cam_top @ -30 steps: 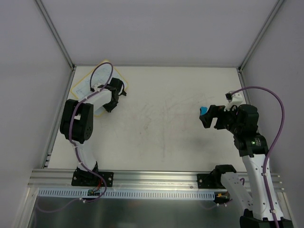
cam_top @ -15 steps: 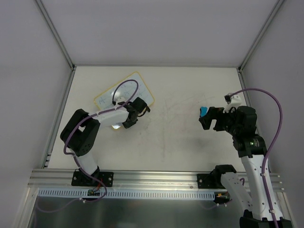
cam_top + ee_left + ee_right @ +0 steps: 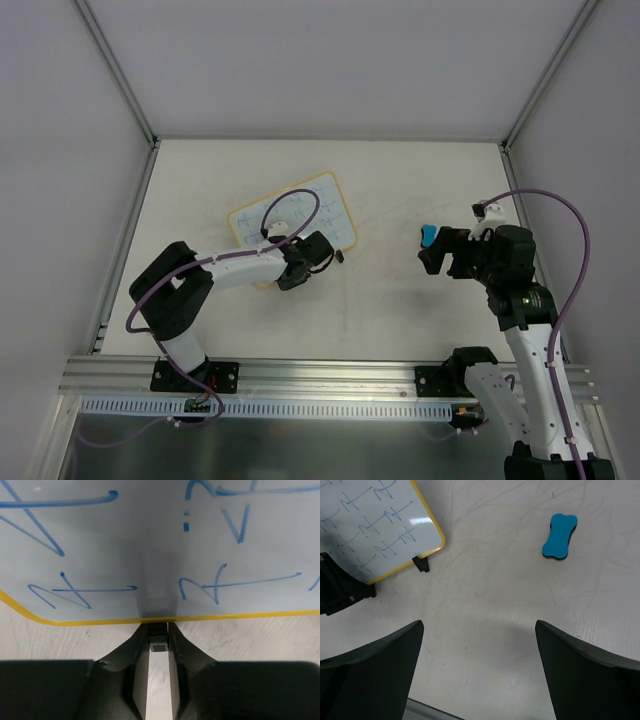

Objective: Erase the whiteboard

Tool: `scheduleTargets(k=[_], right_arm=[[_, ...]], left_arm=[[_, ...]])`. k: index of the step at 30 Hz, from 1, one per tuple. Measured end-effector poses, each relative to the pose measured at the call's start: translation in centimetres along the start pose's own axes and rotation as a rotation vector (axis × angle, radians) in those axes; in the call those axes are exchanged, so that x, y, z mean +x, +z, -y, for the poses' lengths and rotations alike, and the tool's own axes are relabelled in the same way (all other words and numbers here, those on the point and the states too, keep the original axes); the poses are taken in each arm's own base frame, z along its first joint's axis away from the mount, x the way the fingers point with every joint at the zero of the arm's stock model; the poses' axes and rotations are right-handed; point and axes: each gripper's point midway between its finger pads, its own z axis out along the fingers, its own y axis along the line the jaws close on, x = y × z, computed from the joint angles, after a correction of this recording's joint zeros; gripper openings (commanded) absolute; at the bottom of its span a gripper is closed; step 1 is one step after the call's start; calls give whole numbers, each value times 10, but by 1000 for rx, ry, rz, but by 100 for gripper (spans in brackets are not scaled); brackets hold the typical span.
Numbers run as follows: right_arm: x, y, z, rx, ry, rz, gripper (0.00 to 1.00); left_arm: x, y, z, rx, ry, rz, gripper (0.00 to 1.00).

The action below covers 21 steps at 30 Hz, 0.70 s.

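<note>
The whiteboard [image 3: 295, 215], white with a yellow rim and blue scribbles, lies flat left of the table's middle. It also shows in the left wrist view [image 3: 100, 545] and the right wrist view [image 3: 370, 525]. My left gripper [image 3: 305, 262] is shut on a small black tab [image 3: 159, 635] at the board's near edge. A second black tab [image 3: 421, 563] sticks out free. The blue bone-shaped eraser [image 3: 559, 536] lies on the table, right of the board [image 3: 428, 236]. My right gripper [image 3: 479, 625] is open and empty, hovering just short of the eraser [image 3: 446, 258].
The white table [image 3: 380, 300] carries faint grey marks. An aluminium rail [image 3: 330, 375] runs along the near edge. Grey walls and frame posts [image 3: 115, 70] close in the left, back and right sides.
My left gripper has dragged the whiteboard from the far left corner rightwards and nearer, towards the table's middle, turning it a little. The right arm has barely moved.
</note>
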Motion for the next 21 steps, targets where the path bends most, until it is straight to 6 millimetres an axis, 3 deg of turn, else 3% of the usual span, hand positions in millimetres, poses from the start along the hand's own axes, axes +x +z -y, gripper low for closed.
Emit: scheduleTargets(k=[5,7,11,12,13,16,21], right_arm=[[2,7,10,57,56,-23,99],[4,12,15,88,80,-36,99],[7,24,36,191,104,-65,99],[9,28,42,223,108,-81,99],[9,31,47,249,110,-94,99],[9,47,64,326,119,-149,97],[8,91,90,425,132,-260,83]], left_arm=[[5,-13,5,45,25,-26,51],[3,-23,8,78,38,-27,57],[-11,-43,14,142,53,-4,80],[-16,-50,17,164,59,5,92],[-21,-55,19,181,65,15,98],[-41,-77,25,242,91,67,99],[-84,-111,29,334,166,158,99]])
